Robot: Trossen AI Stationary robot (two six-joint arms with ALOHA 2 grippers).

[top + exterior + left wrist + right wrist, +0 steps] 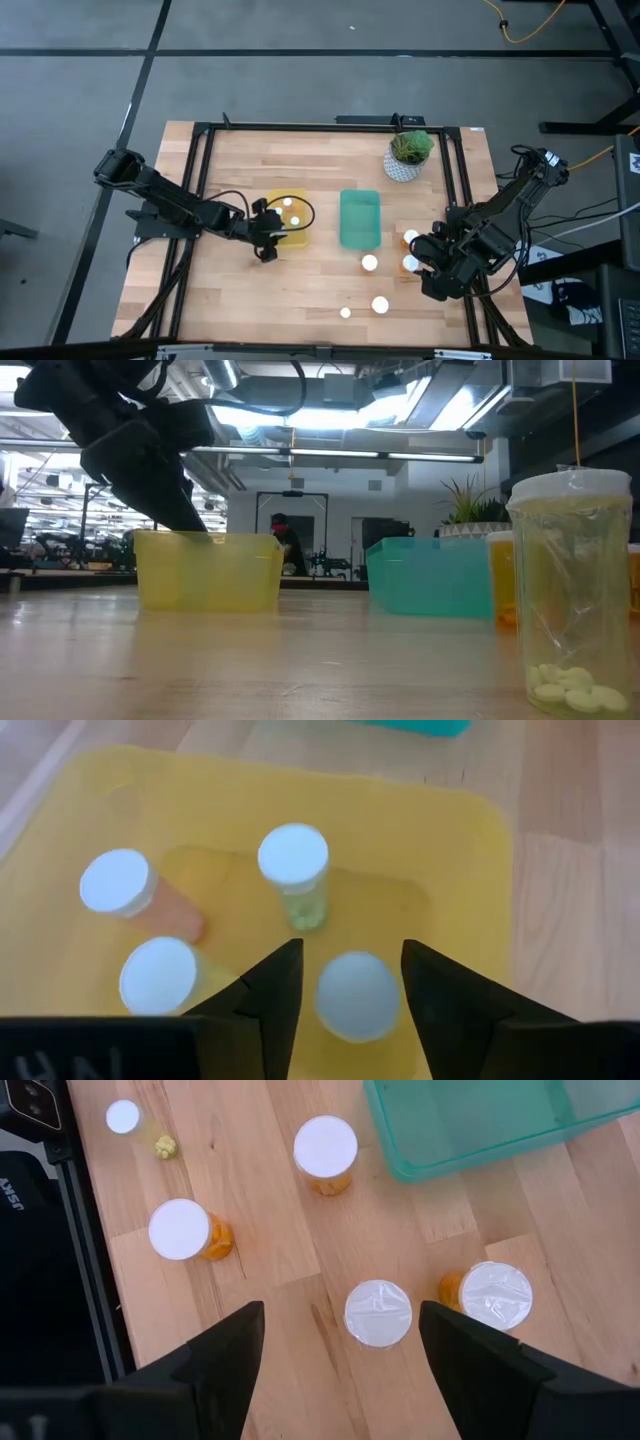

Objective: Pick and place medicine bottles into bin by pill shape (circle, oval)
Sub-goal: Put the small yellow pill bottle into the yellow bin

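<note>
From above, the left end effector (268, 238) sits at the yellow bin (291, 236), while five medicine bottles stand on the bench (240, 290) beside the right end effector (428, 270). At the left wrist, a white-capped bottle (356, 996) stands upright between parted fingers, ungripped. At the right wrist, the fingers spread wide above a white-capped bottle (378, 1314), the green bin (470, 1120) beyond.

A white pot (405, 166) with a green plant (411, 147) stands near the far right corner of the wooden table (230, 290) — upright, apart from everything else.

The high view looks straight down on the whole table (250, 290). The low view sits at tabletop level, facing the yellow bin (208, 570), which the left wrist view sees closely from above.
</note>
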